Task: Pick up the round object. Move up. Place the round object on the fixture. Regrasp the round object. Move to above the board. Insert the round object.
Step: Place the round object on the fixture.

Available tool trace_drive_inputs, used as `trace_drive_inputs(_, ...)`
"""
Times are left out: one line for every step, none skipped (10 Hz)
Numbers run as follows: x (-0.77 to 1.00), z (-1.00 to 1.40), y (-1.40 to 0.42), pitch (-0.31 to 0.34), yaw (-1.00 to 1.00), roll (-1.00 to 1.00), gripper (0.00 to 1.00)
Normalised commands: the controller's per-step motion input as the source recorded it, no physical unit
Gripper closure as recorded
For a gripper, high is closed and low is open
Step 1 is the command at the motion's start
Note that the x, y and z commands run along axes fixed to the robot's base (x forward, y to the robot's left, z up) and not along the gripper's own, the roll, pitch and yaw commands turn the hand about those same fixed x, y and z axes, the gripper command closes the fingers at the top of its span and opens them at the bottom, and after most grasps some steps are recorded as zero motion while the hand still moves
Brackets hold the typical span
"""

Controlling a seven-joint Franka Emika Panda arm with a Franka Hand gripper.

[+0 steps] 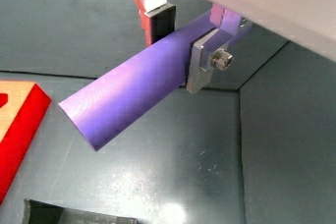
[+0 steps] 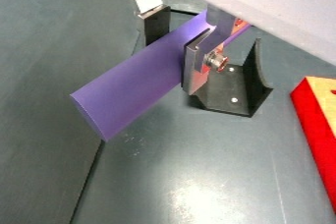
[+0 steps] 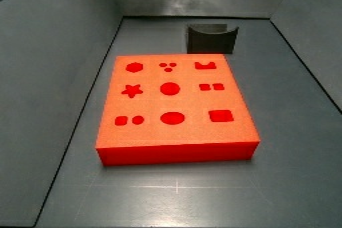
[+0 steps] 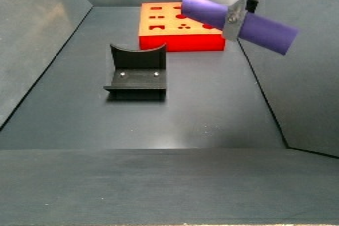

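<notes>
My gripper (image 1: pixel 182 46) (image 2: pixel 178 46) is shut on the round object (image 1: pixel 125 95) (image 2: pixel 132 90), a smooth purple peg held crosswise between the silver fingers. In a side view the gripper (image 4: pixel 236 17) hangs high in the air with the peg (image 4: pixel 268 33) sticking out level on both sides. The dark fixture (image 4: pixel 135 71) (image 3: pixel 213 38) stands on the floor, and in a wrist view the fixture (image 2: pixel 237 92) lies just behind the held peg. The red board (image 3: pixel 174 107) (image 4: pixel 179 27) lies flat with its shaped cut-outs facing up. The arm does not show in the side view over the board.
Grey sloping walls (image 3: pixel 54 92) (image 4: pixel 40 61) close in the dark floor on all sides. An edge of the red board shows in both wrist views (image 1: pixel 16 130) (image 2: pixel 321 120).
</notes>
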Motion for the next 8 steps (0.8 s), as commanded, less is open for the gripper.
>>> trace_drive_inputs(1.00, -0.10, -0.83, 0.011, -1.00, 0.01, 1.00)
trace_drive_inputs(1.00, -0.09, -0.74, 0.004, -1.00, 0.02, 1.00)
trace_drive_inputs(1.00, -0.09, -0.66, -0.002, -1.00, 0.02, 1.00)
trace_drive_inputs(1.00, -0.09, -0.62, -0.004, -1.00, 0.02, 1.00)
trace_drive_inputs(1.00, -0.08, -0.57, -0.008, -1.00, 0.02, 1.00)
trace_drive_inputs(1.00, -0.08, -0.52, -0.011, -1.00, 0.02, 1.00)
trace_drive_inputs(1.00, -0.07, -0.45, -0.014, -1.00, 0.02, 1.00)
trace_drive_inputs(1.00, -0.07, -0.42, -0.014, -1.00, 0.02, 1.00)
